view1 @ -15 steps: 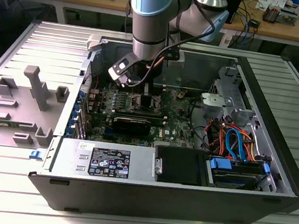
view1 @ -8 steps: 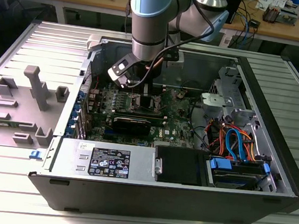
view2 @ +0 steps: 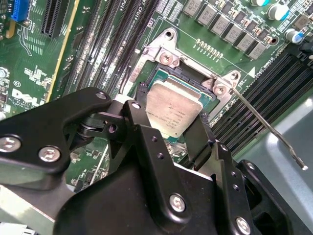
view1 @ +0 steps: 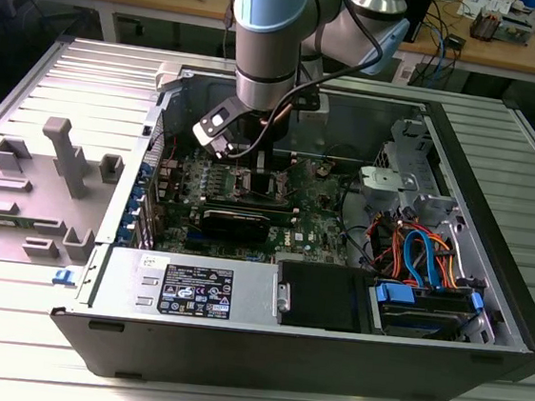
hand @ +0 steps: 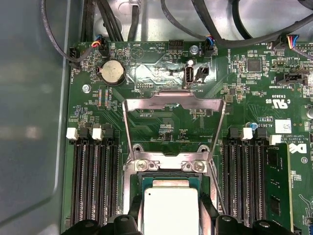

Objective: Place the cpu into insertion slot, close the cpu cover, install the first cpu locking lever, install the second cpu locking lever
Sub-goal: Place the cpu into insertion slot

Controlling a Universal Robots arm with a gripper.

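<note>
Open computer case (view1: 233,350) is lying on the tabletop (view1: 3,345), holding a green motherboard (view1: 327,221). On that board the insertion slot (view2: 164,74) is holding the cpu (view2: 172,104) over its dark centre. The tool (view2: 172,110) is straddling the cpu, its fingers (view2: 142,112) closing on two opposite edges. The cpu cover (hand: 173,100) is lying swung back, and a locking lever (view2: 266,125) is sticking out free.
</note>
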